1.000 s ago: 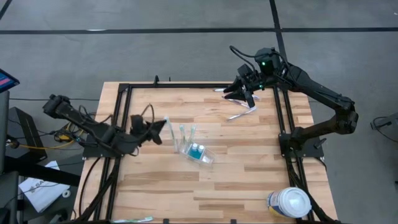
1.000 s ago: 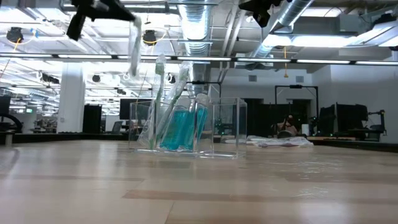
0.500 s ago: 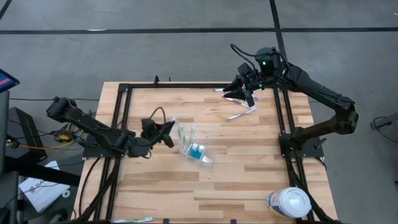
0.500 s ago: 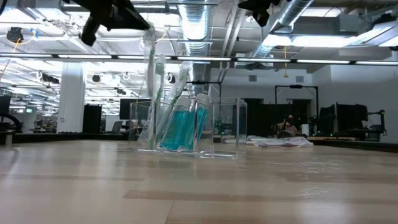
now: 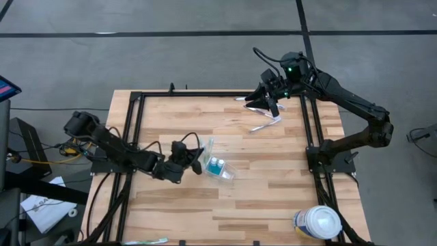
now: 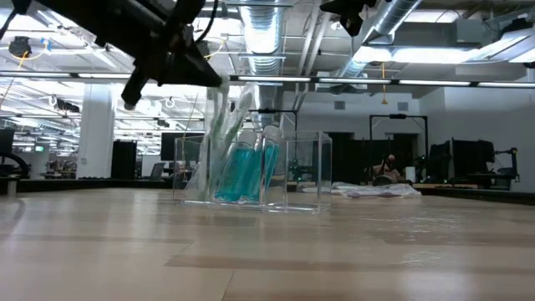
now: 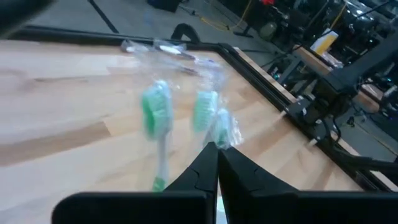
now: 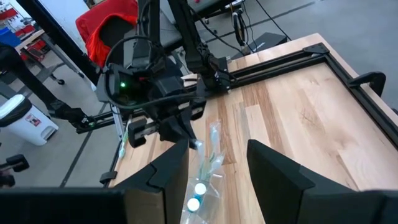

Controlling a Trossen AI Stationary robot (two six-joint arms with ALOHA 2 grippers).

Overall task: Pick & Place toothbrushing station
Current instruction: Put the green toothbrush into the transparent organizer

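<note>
The toothbrushing station [image 5: 220, 168] is a clear holder [image 6: 288, 171] standing mid-table, with green toothbrushes [image 7: 155, 111] and teal tubes [image 6: 247, 171] upright in it. My left gripper [image 5: 196, 158] hovers just left of and above it, shut on a clear-wrapped toothbrush [image 6: 219, 117]. My right gripper [image 5: 269, 102] hangs high over the table's far right part, open and with nothing between its fingers [image 8: 168, 171]. My left gripper pinches the top end of the wrapped toothbrush [image 7: 221, 130] between its two shut fingers, which slant down from the table's left. The toothbrush hangs below the fingers, and its lower part reaches among the brushes at the holder's left end [image 6: 209, 163]. Whether it rests inside, I cannot tell.
Loose wrapped toothbrushes [image 5: 263, 117] lie at the far right under my right gripper. A white-lidded tub [image 5: 317, 222] stands at the near right corner. One more toothbrush [image 5: 147, 240] lies at the near edge. Black frame rails [image 5: 311, 130] run along the table's sides.
My left gripper has gone down and toward the table's right, up to the holder, staying shut. The wrapped toothbrush has come along, hanging below it, and now dips into the holder's left end.
</note>
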